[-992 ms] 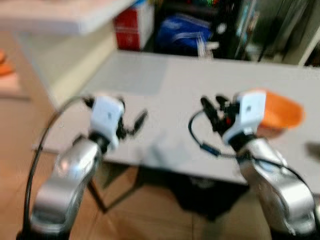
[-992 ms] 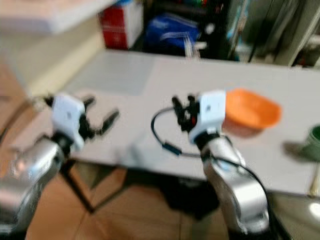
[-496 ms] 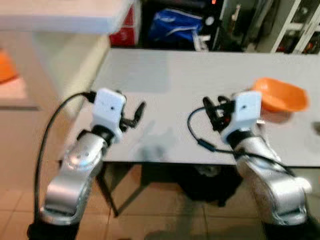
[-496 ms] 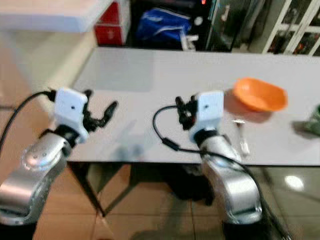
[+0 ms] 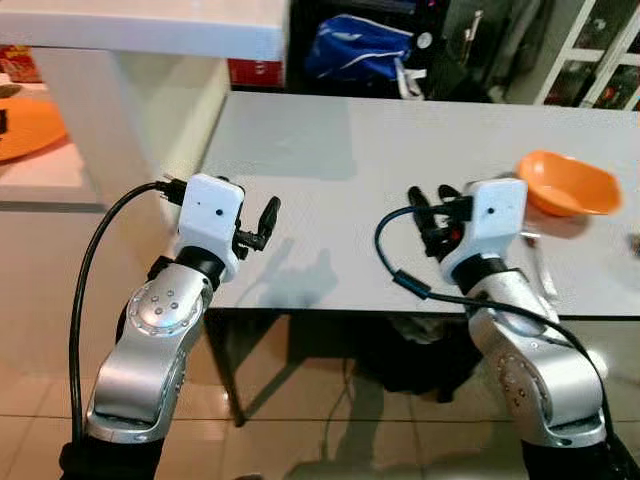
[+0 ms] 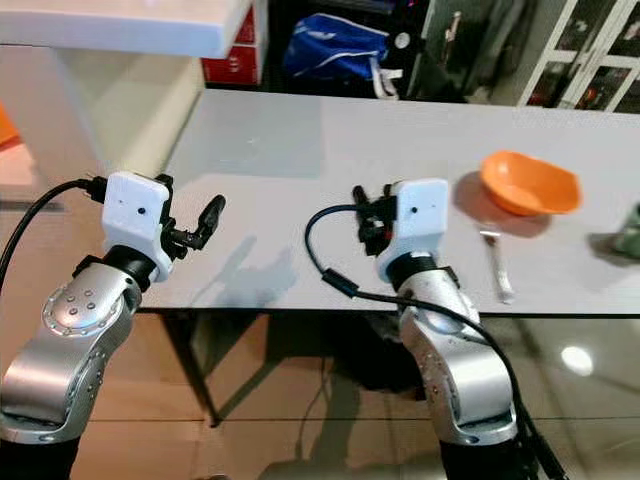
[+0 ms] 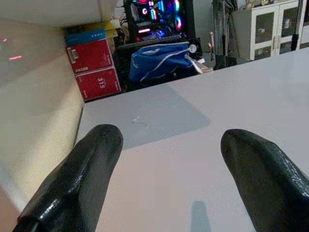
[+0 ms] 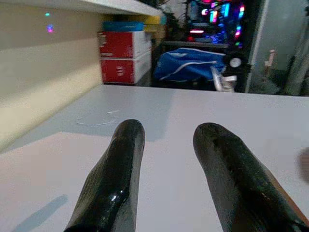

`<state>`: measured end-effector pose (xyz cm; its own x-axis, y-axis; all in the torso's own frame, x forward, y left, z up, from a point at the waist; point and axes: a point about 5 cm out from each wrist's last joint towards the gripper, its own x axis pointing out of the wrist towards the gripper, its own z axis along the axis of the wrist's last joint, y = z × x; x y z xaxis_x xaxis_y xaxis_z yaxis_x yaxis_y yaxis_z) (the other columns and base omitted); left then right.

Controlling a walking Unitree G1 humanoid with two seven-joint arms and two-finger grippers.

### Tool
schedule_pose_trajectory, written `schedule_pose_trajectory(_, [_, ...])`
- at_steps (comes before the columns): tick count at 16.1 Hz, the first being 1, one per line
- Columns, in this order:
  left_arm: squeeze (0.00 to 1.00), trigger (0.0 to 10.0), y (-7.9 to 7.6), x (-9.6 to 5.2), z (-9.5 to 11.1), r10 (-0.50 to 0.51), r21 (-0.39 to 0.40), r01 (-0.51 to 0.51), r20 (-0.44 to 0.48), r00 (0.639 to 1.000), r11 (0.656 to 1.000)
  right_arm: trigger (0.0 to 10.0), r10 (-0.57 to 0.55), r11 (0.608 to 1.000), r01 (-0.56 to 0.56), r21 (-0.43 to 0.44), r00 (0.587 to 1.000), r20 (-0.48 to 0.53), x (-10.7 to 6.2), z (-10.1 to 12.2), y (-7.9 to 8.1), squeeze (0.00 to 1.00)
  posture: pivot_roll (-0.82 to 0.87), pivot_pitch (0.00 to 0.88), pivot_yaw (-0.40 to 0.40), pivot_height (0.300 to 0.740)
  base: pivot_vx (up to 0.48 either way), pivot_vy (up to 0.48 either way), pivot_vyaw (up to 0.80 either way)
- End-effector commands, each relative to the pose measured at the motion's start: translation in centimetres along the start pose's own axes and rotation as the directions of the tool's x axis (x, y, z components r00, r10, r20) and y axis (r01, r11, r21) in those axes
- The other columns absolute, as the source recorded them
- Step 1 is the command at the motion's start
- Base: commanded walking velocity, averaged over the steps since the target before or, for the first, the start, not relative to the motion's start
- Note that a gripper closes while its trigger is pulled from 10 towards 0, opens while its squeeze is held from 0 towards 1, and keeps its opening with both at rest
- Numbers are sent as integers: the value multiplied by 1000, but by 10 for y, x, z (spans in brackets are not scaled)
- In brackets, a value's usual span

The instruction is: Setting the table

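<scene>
orange bowl (image 6: 530,184) upright on grey table (image 6: 300,170), right side of frame. silver fork (image 6: 497,265) lies flat just below it near table's front edge. green cup (image 6: 630,238) at right edge, cropped.

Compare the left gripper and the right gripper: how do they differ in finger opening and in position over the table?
The left gripper has its fingers spread wide, while the right gripper shows a narrower gap between its fingers. The left gripper hovers near the table's left front corner; the right gripper hovers nearer the middle of the front edge, closer to the orange bowl and the fork. Both are open, hold nothing, and hover above the white tabletop.
</scene>
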<state>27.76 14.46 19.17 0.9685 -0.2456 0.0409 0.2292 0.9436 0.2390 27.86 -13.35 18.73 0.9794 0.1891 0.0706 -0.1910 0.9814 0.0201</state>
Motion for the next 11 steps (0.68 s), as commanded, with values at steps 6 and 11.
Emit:
schedule_pose_trajectory(6, [0,10000,-7,6,4,17,-15,-17,8,1000,1000,10000,-110,993,110,-46,994,-7,3,3,-33,0,-30,25,-12,740,0,-480,0])
schedule_pose_trajectory(11, [0,10000,-12,7,5,12,-24,-12,12,1000,1000,10000,-134,989,134,-68,991,5,2,4,-43,0,-34,23,-16,740,0,-480,0])
